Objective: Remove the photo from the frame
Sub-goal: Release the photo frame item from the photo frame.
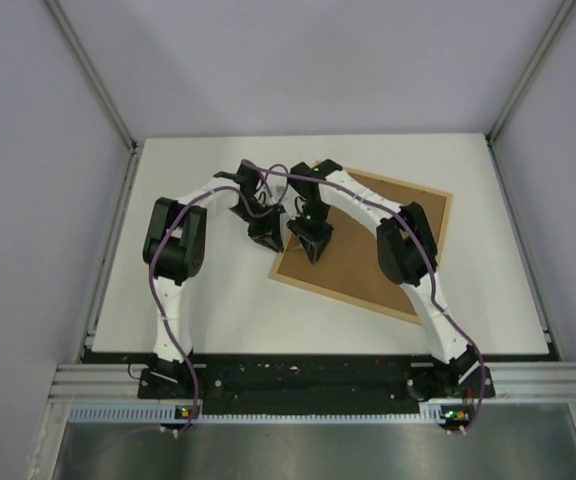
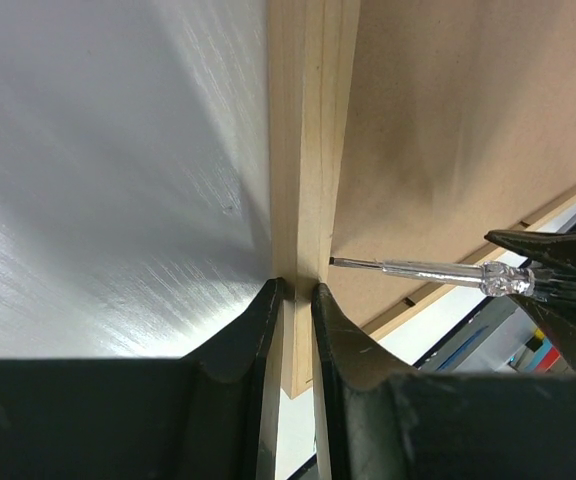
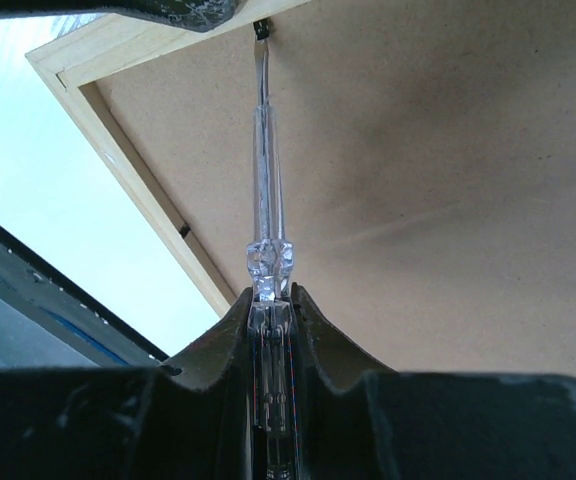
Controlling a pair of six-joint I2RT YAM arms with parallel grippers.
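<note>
From above: shows frame (image 1: 358, 268) back-up, 3 o'clock from centre; photo unseen, presumably underneath. Left wrist: shows left gripper (image 2: 295, 292) clenched on frame edge at 6 o'clock. Right wrist: shows right gripper (image 3: 268, 295) grasping screwdriver (image 3: 264, 170), blade toward 12; pry gently, keeping frame pinned.

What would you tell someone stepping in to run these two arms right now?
The left gripper is shut on the light-wood edge of the frame.
The right gripper is shut on a clear-handled screwdriver, whose tip is at the frame's inner edge, close to the left fingers.
The frame lies back-up on the white table with the brown backing board in place. The photo is out of sight.
Done: frame steadied, tool at the edge.
Left: free the backing, lift it out, take the photo.
</note>
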